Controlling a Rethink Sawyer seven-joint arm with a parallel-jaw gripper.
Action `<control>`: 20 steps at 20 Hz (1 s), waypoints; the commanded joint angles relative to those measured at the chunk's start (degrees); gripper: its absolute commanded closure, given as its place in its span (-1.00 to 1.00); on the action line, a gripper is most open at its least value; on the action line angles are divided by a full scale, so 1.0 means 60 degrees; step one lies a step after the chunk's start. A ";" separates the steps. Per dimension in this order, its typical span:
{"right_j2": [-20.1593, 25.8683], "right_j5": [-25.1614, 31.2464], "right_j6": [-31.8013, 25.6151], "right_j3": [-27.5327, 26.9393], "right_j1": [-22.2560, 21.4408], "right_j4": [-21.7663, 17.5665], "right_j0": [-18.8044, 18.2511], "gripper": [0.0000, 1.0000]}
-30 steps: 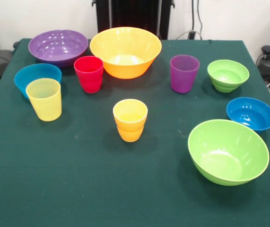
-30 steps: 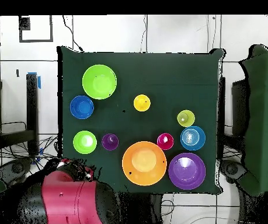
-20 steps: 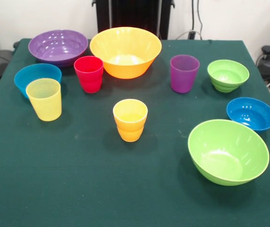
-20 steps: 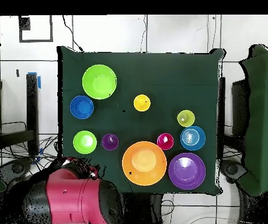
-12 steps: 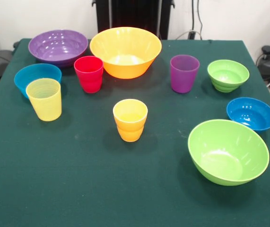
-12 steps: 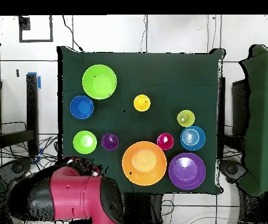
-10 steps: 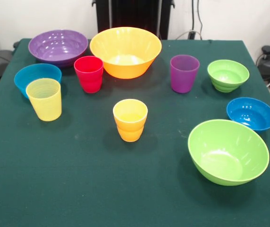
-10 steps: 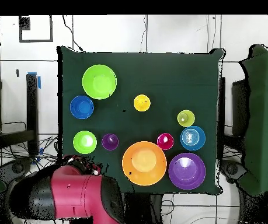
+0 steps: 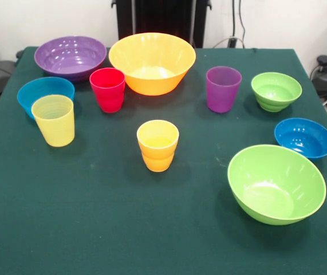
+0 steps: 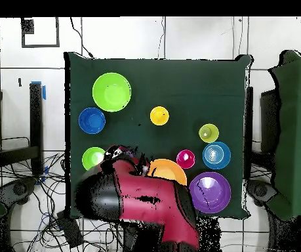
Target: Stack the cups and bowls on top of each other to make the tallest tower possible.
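Ten pieces stand singly on the green bench (image 10: 179, 75), each upright with its mouth up and none resting on another. From overhead, the red and black arm (image 10: 146, 200) reaches in over the near edge of the bench. Its tip, the pincer (image 10: 118, 156), shows only as a dark tangle, so I cannot tell whether it is spread or pressed together. The front view does not show it at all.

The small lime green bowl (image 10: 92, 158) sits just beside the pincer, toward the picture's left in the overhead view. The purple cup (image 9: 223, 89) is hidden beneath the pincer from overhead and is plain only in the front view. The large orange bowl (image 10: 170, 172) lies just beside the pincer on the other side, half covered by the arm. Past it, farther from the pincer, come the red-pink cup (image 10: 185, 158), a small blue bowl (image 10: 216, 155) and the large purple bowl (image 10: 210, 192). The pale yellow cup (image 10: 208, 133) stands just beside that blue bowl.

Ahead of the pincer, out over the bench, the other small blue bowl (image 10: 92, 120) is near. The large lime green bowl (image 10: 111, 92) lies beyond it. The yellow-orange cup (image 10: 159, 116) stands alone near the middle of the bench, well apart from the pincer.
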 commanded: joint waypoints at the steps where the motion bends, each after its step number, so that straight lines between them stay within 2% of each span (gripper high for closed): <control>1: 0.2431 -0.2091 -0.2775 0.0386 0.2054 -0.2179 -0.1888 -1.00; 4: 0.2755 -0.1790 -0.2747 0.0019 0.2278 -0.2810 -0.2168 -1.00; 10: 0.3844 -0.1454 -0.2859 -0.0470 0.2946 -0.3532 -0.3145 -1.00; 16: 0.3976 -0.1549 -0.2135 -0.0612 0.3143 -0.4167 -0.3175 -1.00; 20: 0.3941 -0.1539 -0.1677 -0.0676 0.3217 -0.4305 -0.3048 -1.00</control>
